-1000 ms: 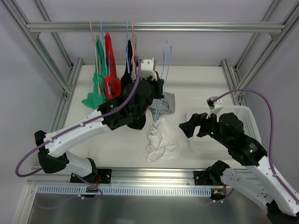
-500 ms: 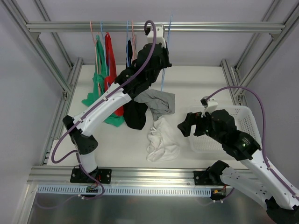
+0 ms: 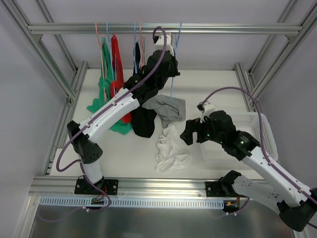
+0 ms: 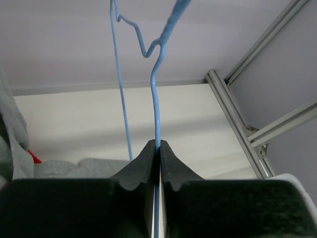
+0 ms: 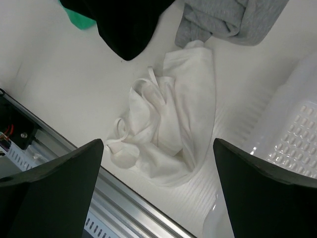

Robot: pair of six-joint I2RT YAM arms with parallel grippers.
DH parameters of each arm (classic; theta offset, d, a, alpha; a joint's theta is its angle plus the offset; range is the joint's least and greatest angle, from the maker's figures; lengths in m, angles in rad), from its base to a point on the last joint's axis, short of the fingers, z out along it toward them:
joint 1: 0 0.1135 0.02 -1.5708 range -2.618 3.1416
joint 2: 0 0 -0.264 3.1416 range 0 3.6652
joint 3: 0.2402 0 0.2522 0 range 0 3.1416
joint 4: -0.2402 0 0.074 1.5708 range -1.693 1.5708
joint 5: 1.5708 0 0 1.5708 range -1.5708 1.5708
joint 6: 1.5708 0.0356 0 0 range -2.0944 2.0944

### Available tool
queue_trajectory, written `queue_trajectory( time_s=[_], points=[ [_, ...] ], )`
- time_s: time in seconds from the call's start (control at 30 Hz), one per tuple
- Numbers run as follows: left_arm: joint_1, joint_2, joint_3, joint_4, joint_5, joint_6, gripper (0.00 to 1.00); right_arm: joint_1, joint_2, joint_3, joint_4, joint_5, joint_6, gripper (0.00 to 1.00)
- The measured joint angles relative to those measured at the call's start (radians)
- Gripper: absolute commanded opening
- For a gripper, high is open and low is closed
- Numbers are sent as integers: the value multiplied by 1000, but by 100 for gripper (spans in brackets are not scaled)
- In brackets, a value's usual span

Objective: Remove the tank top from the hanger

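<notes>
My left gripper [image 3: 171, 43] is high up by the top rail [image 3: 223, 29]. It is shut on the wire of a bare blue hanger [image 4: 156, 109], pinched between the jaws at my left gripper [image 4: 159, 145]. The blue hanger [image 3: 172, 87] hangs down with nothing on it. Below it a grey tank top [image 3: 167, 109] lies crumpled on the table, apart from the hanger. My right gripper [image 3: 189, 134] is open and holds nothing. In the right wrist view my right gripper [image 5: 158, 148] hovers over a white tank top [image 5: 171, 124].
Green [image 3: 103, 96], red [image 3: 116, 64] and black [image 3: 143, 124] tops hang from hangers on the rail's left part. The white tank top [image 3: 172, 148] lies near the front edge. A white basket [image 3: 250, 124] stands at the right, beside the right arm.
My left arm has moved the blue hanger from over the grey tank top across towards the rail, and the grey top stayed on the table. The right gripper has shifted left.
</notes>
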Motion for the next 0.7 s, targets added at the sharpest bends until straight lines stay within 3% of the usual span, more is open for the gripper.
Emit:
queue_trajectory(
  time_s=[0.03,0.07,0.1,0.3,0.6,0.7],
  points=[
    [0,-19,-26,11,3,-6,23,0,36,-2,5,-11,-9,100],
    [5,-40,-49,11,6,-11,65,0,72,-2,11,-24,-18,99],
    [6,-66,-74,1,10,-13,98,0,116,-4,17,-36,-26,99],
    [-10,-292,-276,-26,24,-35,99,39,330,-6,41,-56,-51,100],
    [-127,-784,-722,-25,-54,-16,99,174,722,71,106,19,-53,99],
    [-132,-915,-824,-44,-53,-13,99,213,820,72,132,58,-44,82]
  ],
)
